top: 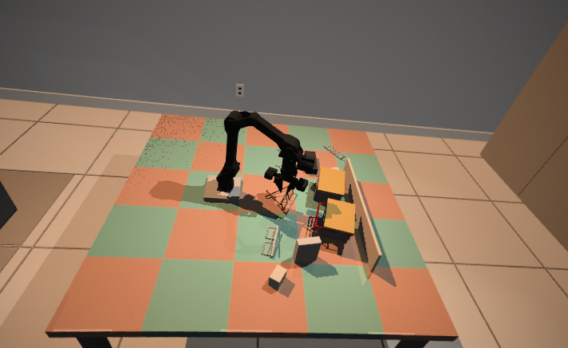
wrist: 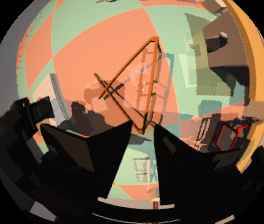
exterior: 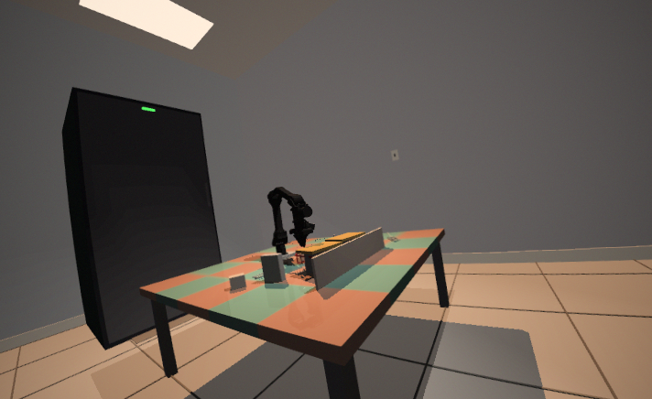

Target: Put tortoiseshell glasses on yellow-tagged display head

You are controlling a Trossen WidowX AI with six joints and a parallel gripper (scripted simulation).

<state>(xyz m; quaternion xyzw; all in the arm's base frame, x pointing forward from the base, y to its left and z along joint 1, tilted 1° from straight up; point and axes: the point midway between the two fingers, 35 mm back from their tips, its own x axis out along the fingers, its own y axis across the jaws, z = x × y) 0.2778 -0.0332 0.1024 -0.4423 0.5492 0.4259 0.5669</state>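
Orange-brown and thin, the tortoiseshell glasses (top: 283,207) (wrist: 152,80) lie nearer the table's (top: 199,233) (exterior: 348,322) (wrist: 78,30) far edge than its near one in the top view. Your gripper (top: 284,190) (exterior: 303,245) (wrist: 143,125) stands partly open, holding nothing. Expect something light, springy and fragile; pinch the rim near the bridge gently, sparing the temples.

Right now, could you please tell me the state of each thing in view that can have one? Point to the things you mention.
Pincer (top: 284,189) (exterior: 302,244) (wrist: 143,125): partly open, tips at a corner of the brown glasses; contact unclear.
Brown glasses (top: 284,211) (wrist: 155,60): temples unfolded, not on a head.
Red glasses (top: 317,215) (exterior: 298,258) (wrist: 240,129): by the front of a yellow-topped block; folding unclear.
Green indicator (exterior: 147,109): lit.
Ceiling light (exterior: 149,22): lit.
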